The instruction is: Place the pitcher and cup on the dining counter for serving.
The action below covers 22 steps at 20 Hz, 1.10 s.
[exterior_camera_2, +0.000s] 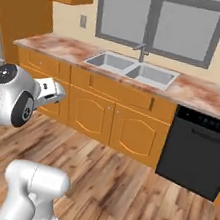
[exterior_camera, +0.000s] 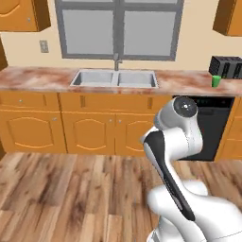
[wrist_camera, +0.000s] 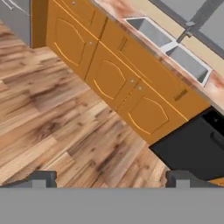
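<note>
The gripper (wrist_camera: pixel 109 179) stands with its two dark fingertips (wrist_camera: pixel 41 178) spread wide at the bottom of the hand view, with nothing between them and nothing touching them; only bare wooden floor (wrist_camera: pixel 57 118) lies beyond.

In the base views the white arm (exterior_camera: pixel 177 156) is folded up close to its base, and the plank floor runs wide and open between it and the cabinets. Further on stands a row of orange cabinet doors (exterior_camera: pixel 94 125) with a black dishwasher (exterior_camera: pixel 212 125) at the right end, just right of the arm's upper joint in the left base view.

Over them runs a reddish marbled counter (exterior_camera: pixel 38 78) carrying a double steel sink (exterior_camera: pixel 115 78) with its faucet (exterior_camera: pixel 116 60) under a grey window (exterior_camera: pixel 118 28). The green cup (exterior_camera: pixel 216 81) stands upright on this counter near its front edge, well right of the sink, above the dishwasher and just in front of a dark toaster (exterior_camera: pixel 227 67). Wall cabinets (exterior_camera: pixel 26 14) hang at both upper corners.
</note>
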Tool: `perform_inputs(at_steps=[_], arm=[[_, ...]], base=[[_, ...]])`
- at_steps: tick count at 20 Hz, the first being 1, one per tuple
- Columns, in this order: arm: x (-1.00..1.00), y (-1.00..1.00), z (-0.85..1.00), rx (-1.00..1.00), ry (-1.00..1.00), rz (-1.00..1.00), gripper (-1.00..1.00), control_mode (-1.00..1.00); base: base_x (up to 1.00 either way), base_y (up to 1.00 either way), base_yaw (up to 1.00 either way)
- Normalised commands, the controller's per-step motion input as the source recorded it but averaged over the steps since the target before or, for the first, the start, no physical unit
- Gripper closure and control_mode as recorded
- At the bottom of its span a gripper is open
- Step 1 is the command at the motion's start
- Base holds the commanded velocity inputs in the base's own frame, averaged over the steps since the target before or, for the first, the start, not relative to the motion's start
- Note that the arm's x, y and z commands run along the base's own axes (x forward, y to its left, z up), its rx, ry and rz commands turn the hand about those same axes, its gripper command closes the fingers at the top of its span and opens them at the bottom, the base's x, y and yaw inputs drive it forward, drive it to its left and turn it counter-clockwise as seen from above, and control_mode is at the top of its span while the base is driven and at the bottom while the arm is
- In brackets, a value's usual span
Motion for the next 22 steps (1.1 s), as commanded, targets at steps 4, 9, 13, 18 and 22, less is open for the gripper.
perform_inputs(at_steps=[4, 9, 13, 18, 22], arm=[[0.0, 0.0, 0.0, 0.0, 0.0, 0.0, -1.0, 1.0], [0.0, 0.0, 0.0, 0.0, 0.0, 0.0, -1.0, 1.0], [0.0, 0.0, 0.0, 0.0, 0.0, 0.0, -1.0, 1.0], [0.0, 0.0, 0.0, 0.0, 0.0, 0.0, -1.0, 1.0], [0.0, 0.0, 0.0, 0.0, 0.0, 0.0, -1.0, 1.0]], base=[[0.03, -0.93, -0.59], [0.61, -0.79, -0.4], [0.99, -0.62, -0.3], [1.0, -0.45, -0.28], [1.0, -0.12, -0.21]])
